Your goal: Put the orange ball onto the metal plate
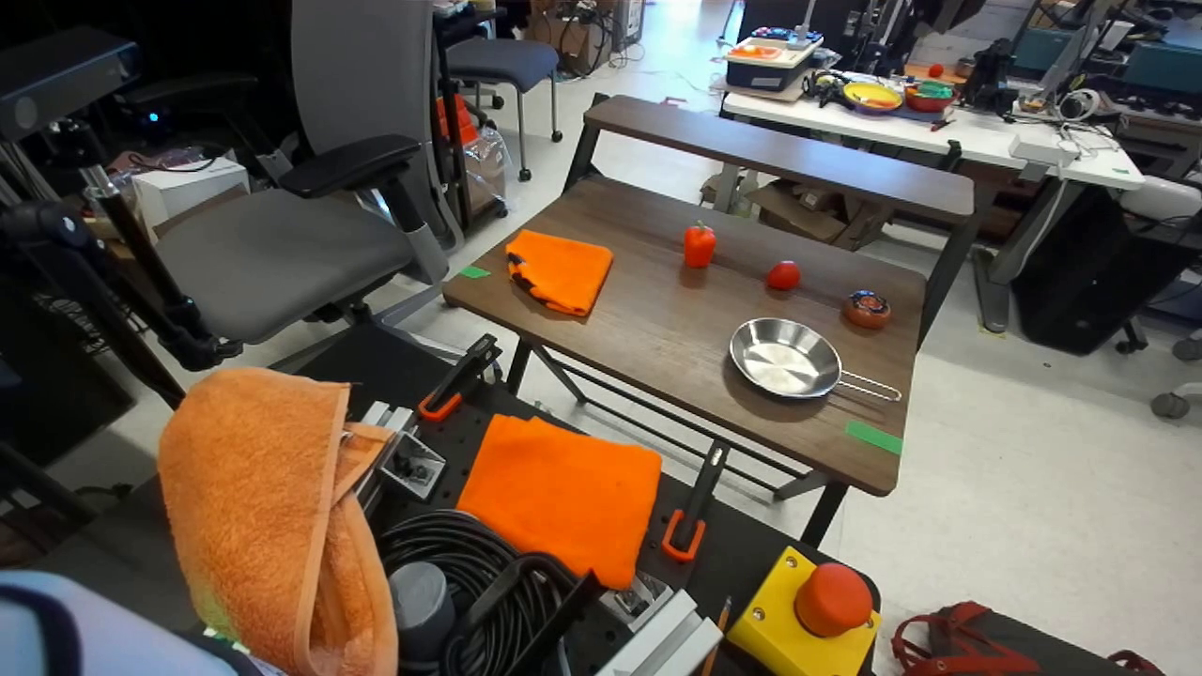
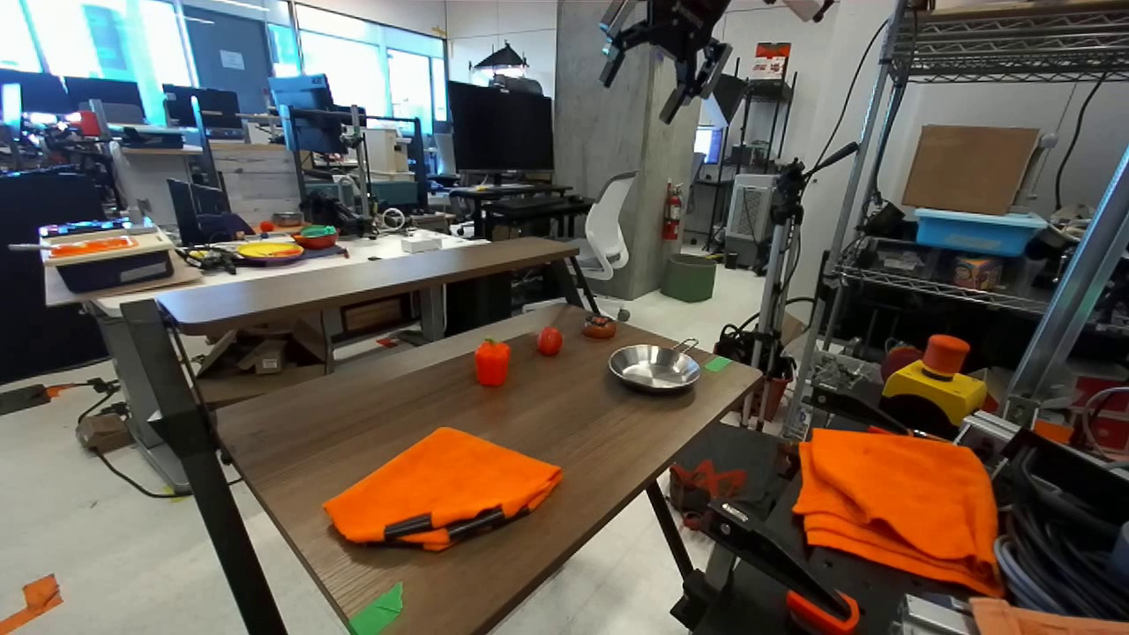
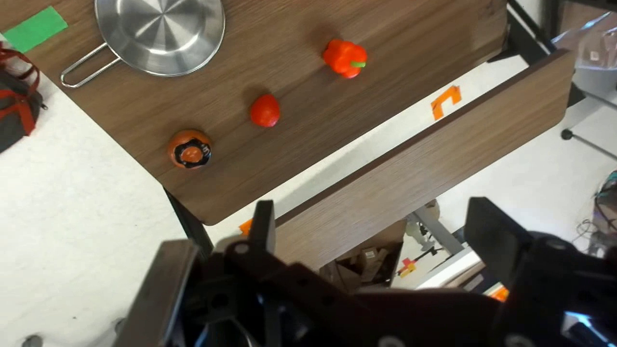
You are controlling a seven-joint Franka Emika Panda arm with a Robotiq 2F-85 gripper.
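The orange ball is a small round orange-red ball [image 1: 783, 275] on the brown table, between the orange-red pepper and the brownish round item; it also shows in an exterior view [image 2: 549, 341] and the wrist view [image 3: 264, 111]. The metal plate is a shiny silver round pan with a wire handle [image 1: 787, 359] near the table edge; it also shows in an exterior view [image 2: 654, 369] and the wrist view [image 3: 161, 36]. My gripper [image 3: 372, 205] is wide open with nothing between its fingers. It hangs high above the table in an exterior view [image 2: 641, 94].
An orange-red pepper [image 1: 699, 246] and a brownish round item [image 1: 866, 309] stand near the ball. A folded orange cloth [image 1: 562, 270] lies at the table's other end. A raised shelf [image 1: 779, 150] runs along one long side. A yellow box with a red button [image 1: 808, 610] stands on the black bench.
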